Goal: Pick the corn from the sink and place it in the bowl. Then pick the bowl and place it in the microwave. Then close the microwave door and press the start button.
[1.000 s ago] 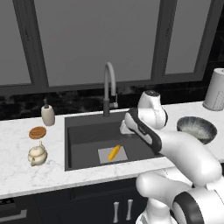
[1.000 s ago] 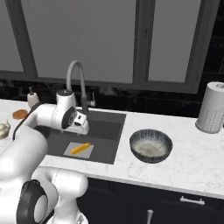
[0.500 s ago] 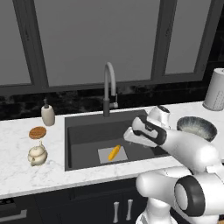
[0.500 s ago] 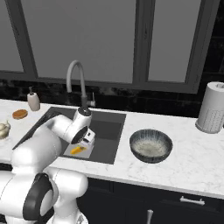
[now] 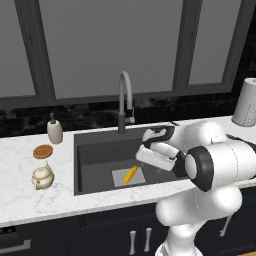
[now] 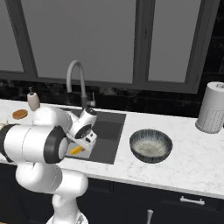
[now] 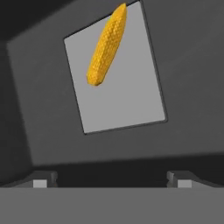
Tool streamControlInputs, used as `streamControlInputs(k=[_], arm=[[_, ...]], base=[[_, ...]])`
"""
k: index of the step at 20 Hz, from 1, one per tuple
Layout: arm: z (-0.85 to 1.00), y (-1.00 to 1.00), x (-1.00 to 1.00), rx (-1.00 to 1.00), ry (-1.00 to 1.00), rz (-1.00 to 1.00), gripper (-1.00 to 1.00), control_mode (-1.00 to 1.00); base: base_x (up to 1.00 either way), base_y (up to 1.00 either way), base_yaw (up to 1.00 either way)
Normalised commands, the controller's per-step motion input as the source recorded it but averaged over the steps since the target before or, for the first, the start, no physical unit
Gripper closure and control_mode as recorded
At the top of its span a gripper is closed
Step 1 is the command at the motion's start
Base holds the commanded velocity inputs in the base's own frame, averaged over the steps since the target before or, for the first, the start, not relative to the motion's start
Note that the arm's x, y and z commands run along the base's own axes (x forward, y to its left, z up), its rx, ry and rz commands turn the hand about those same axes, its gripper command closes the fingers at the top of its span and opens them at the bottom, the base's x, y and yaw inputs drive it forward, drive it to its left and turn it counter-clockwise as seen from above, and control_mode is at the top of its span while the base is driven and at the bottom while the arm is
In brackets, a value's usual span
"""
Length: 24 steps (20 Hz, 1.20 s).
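The yellow-orange corn (image 5: 131,173) (image 6: 77,150) (image 7: 107,43) lies on the light grey square at the bottom of the dark sink (image 5: 97,152) (image 6: 109,131) (image 7: 188,65). My gripper (image 5: 146,162) (image 6: 83,145) (image 7: 112,179) hangs open inside the basin, just to the right of and above the corn, with nothing between its fingers. In the hand view the corn sits well ahead of the fingertips (image 7: 43,179), apart from them. The bowl (image 6: 151,145), pale inside and dark patterned outside, stands empty on the counter right of the sink. The microwave and its door are out of view.
A curved grey faucet (image 5: 125,100) (image 6: 76,78) rises behind the sink. Left of the sink stand a soap bottle (image 5: 55,130) (image 6: 33,100), a brown disc (image 5: 43,151) (image 6: 19,114) and a cream teapot (image 5: 42,176). A grey canister (image 5: 246,102) (image 6: 212,107) stands far right.
The arm has folded forward and the hand has dropped from above the sink's right side down into the basin, closer to the corn. The jaws stay open; the corn has not moved.
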Motion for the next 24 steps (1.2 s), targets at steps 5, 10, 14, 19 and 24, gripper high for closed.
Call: streamControlInputs(k=[5,10,14,19,24], arm=[[-0.39,0.23,0.24,-0.05,0.18,0.00,-1.00,-1.00],[-0.37,0.16,0.21,-0.04,0.06,0.00,-1.00,-1.00],[-0.29,0.27,0.44,-0.03,0.07,-0.03,-1.00,-1.00],[-0.31,0.04,0.22,0.00,0.00,-0.03,-1.00,-1.00],[-0.37,0.00,0.23,0.00,-0.01,-0.06,-1.00,-1.00]], base=[[0.00,0.00,0.00],[0.00,0.00,0.00],[0.00,0.00,0.00],[0.00,0.00,0.00],[0.00,0.00,0.00]])
